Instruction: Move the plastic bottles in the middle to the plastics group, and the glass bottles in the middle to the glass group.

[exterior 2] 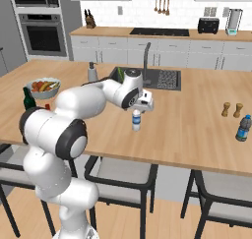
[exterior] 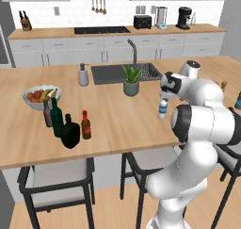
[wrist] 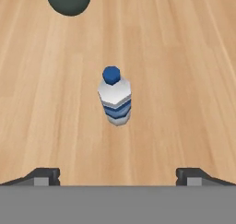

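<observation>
Gripper (wrist: pixel 118 172) spread wide, hanging above a small clear plastic water bottle (wrist: pixel 115 101) with a blue cap, nothing pinched. Bottle upright on the wooden surface (exterior: pixel 122 119), in front of the potted plant (exterior: pixel 131 80). Far left: tall green wine bottle (exterior: pixel 56 117), slim grey-brown bottle (exterior: pixel 47 113), squat blackish bottle (exterior: pixel 70 132) and small red-capped brown bottle (exterior: pixel 85 125) clustered near the fruit bowl (exterior: pixel 40 97). Another blue plastic bottle (exterior 2: pixel 243 128) far right.
</observation>
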Robot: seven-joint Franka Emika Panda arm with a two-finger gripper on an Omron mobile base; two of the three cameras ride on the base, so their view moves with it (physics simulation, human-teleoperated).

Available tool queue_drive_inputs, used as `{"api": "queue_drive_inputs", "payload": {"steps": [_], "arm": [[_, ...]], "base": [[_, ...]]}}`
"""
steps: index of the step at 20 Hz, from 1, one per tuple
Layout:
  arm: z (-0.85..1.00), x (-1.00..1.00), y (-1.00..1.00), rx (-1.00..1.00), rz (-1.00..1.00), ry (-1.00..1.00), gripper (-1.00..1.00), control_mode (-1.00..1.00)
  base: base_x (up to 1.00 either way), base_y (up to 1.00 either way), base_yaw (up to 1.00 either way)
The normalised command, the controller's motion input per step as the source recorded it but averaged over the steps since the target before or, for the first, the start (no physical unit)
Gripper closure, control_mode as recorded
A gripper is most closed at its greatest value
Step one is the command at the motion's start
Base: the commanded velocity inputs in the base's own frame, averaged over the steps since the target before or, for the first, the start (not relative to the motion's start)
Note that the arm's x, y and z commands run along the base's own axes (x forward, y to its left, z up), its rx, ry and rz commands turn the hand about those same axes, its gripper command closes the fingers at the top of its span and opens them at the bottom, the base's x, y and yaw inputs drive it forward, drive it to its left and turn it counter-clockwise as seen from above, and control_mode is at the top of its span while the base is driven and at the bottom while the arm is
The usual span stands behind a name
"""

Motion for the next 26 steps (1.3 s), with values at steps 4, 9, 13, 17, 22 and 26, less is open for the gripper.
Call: {"api": "queue_drive_inputs", "payload": {"steps": [4, 9, 13, 17, 22, 26], "arm": [[-0.07, 0.2, 0.0, 0.0, 0.0, -0.01, -1.0, -1.0], [-0.16, 0.23, 0.04, 0.0, 0.0, 0.0, -1.0, -1.0], [-0.15, 0.27, 0.0, 0.0, 0.0, 0.0, -1.0, -1.0], [-0.06, 0.23, 0.0, 0.0, 0.0, 0.0, -1.0, -1.0], [-0.06, 0.25, 0.0, 0.0, 0.0, 0.0, -1.0, -1.0], [-0.13, 0.19, 0.0, 0.0, 0.0, 0.0, -1.0, -1.0]], "base": [[0.0, 0.0, 0.0], [0.0, 0.0, 0.0], [0.0, 0.0, 0.0], [0.0, 0.0, 0.0], [0.0, 0.0, 0.0], [0.0, 0.0, 0.0]]}}
